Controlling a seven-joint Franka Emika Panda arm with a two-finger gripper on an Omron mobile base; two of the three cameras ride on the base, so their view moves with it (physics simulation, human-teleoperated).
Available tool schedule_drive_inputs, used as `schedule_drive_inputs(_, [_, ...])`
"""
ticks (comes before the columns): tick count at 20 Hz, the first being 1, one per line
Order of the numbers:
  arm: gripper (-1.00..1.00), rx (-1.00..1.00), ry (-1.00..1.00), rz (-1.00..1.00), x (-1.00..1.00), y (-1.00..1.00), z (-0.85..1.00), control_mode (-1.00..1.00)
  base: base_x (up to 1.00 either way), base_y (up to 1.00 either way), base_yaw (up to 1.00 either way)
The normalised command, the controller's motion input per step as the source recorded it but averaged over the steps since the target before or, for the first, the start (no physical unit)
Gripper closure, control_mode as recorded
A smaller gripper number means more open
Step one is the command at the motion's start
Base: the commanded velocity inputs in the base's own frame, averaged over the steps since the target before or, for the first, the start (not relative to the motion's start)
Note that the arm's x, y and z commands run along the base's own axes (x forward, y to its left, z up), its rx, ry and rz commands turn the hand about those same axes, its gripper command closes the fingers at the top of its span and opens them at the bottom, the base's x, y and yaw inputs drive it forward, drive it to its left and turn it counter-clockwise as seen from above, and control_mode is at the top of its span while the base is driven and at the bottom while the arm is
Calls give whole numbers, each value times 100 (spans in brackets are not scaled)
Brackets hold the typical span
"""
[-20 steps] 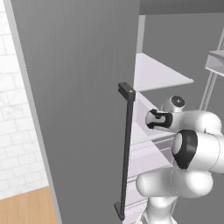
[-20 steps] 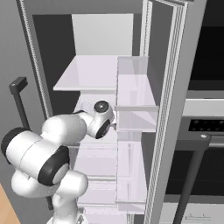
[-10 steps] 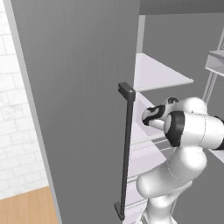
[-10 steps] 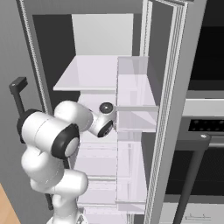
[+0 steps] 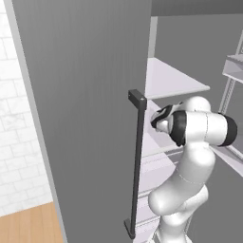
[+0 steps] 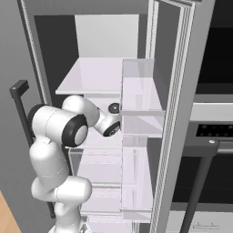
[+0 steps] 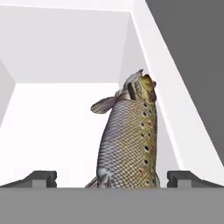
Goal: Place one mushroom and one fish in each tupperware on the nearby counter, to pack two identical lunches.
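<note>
**Open jaws straddle a fish inside the fridge**

The arm (image 6: 59, 127) reaches into the open fridge (image 6: 104, 82), just under its upper shelf (image 5: 173, 80). In the hand view the gripper (image 7: 111, 178) is spread as wide as it goes and holds nothing; its two fingertips (image 7: 41, 177) stand either side of the fish's near end, with clear gap on both flanks. The fish (image 7: 129, 140) lies on the white floor of a fridge compartment, close along that compartment's wall (image 7: 153, 83), head pointing away from the gripper and tail towards it.

It looks like a scaly, rounded, tapering body, so I judge it slick and likely to squirt out of a pinch near the thin tail. It seems neither heavy nor brittle, though probably a bit soft. The thickest part, around mid-body behind the fin, is the best place to close on, across the flanks. The nearby wall leaves little room for the fingertip on that side
</note>
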Motion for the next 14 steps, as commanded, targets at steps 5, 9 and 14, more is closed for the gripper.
schedule_drive_inputs(5, [100,-7,2,0,0,18,-83,-100,0,0,0])
schedule_drive_inputs(9, [100,-8,7,0,0,31,-85,-100,0,0,0])
schedule_drive_inputs(14, [100,-5,1,0,-40,46,-63,-100,0,0,0])
